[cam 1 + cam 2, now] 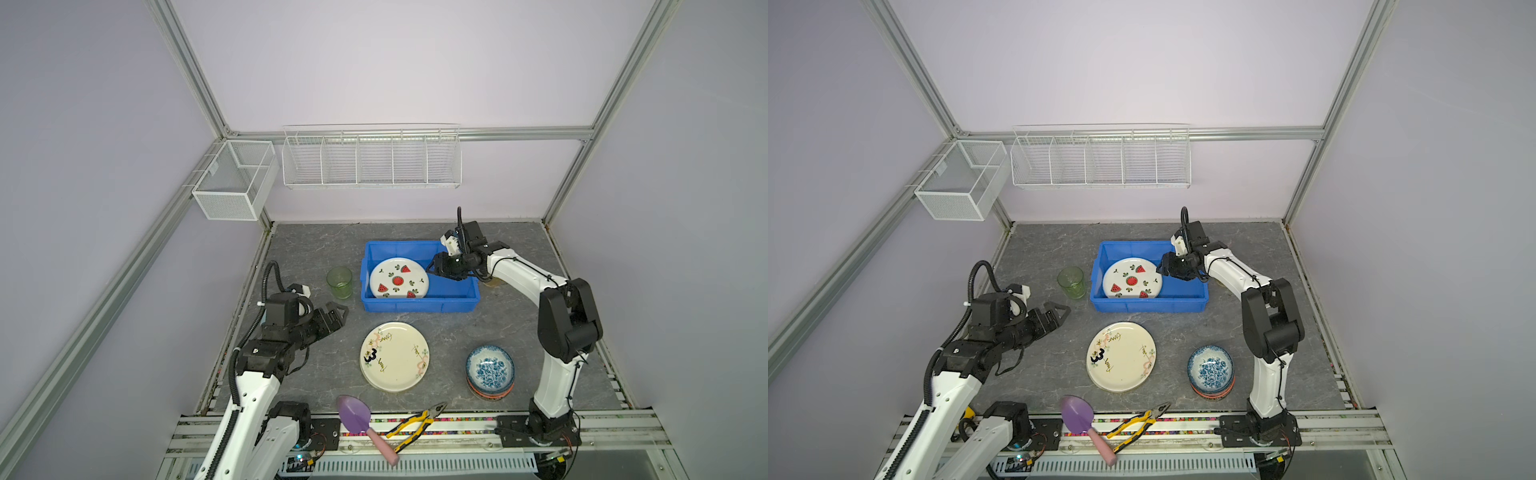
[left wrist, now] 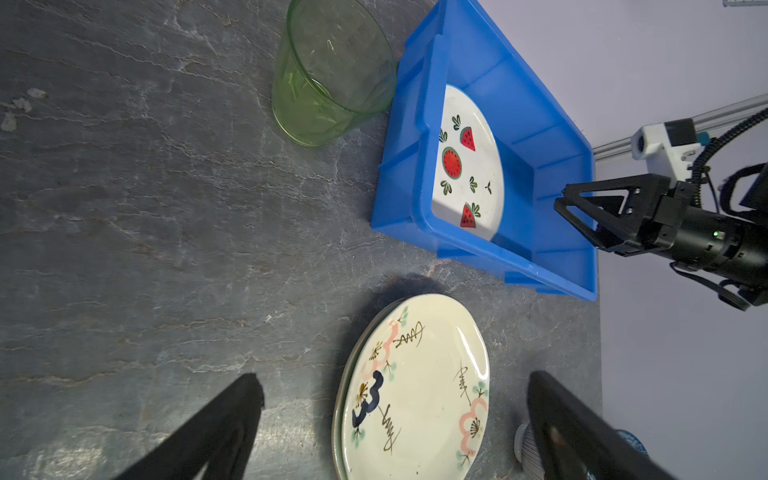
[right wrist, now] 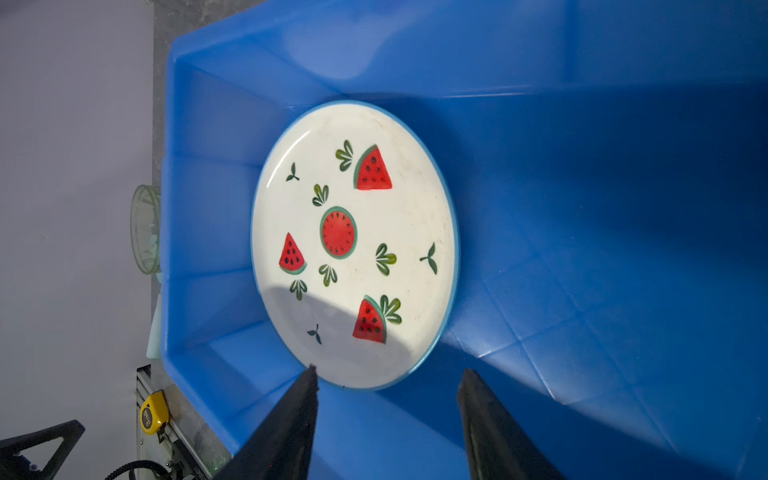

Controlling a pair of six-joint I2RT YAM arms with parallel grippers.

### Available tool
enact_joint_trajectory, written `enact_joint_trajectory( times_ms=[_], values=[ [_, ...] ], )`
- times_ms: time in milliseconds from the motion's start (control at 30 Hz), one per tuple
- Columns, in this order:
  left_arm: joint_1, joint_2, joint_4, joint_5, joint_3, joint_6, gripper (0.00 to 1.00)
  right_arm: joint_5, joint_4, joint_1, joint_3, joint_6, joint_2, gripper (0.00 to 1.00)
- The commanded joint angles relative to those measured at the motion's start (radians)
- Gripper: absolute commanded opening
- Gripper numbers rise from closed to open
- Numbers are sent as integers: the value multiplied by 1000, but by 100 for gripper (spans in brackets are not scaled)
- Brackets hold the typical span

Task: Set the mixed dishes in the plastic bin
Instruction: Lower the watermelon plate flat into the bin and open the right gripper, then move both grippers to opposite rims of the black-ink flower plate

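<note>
Hovering, right end effector [image 3: 389, 372] parted, beside watermelon plate [image 3: 353, 245] in plastic bin [image 3: 582, 166]. Likely slick, brittle; best pinched at rim.

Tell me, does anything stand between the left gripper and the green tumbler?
Nothing visible does. Only bare tabletop lies between the open left gripper and the green tumbler, which stands upright just outside the blue bin.

left hand [image 1: 338, 309], jaws wide apart; right hand [image 1: 431, 268], jaws less far apart (both empty)
</note>
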Motion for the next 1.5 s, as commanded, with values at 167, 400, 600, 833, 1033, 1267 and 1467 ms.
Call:
enact_joint_trajectory(
  times_ms=[167,400,600,833,1033,1267,1467],
  values=[
    [5,29,-18,-19,-14,6,99,91,-66,56,33,-71,-126,75],
    [5,40,-37,-72,-4,-5,99,145,-169,134,4,-124,-217,88],
    [5,9,-47,-73,-8,-14,98,147,-265,220,-42,-157,-310,88],
    [-67,-58,40,5,-113,-133,99,143,-320,323,-150,-129,-416,88],
    [-199,-63,179,7,-203,-253,100,160,-278,380,-265,-59,-466,88],
    [-320,-23,236,-8,-237,-277,99,180,-218,421,-336,-8,-446,88],
    [-342,-22,264,13,-285,-302,99,167,-160,440,-374,25,-408,88]
  ],
)
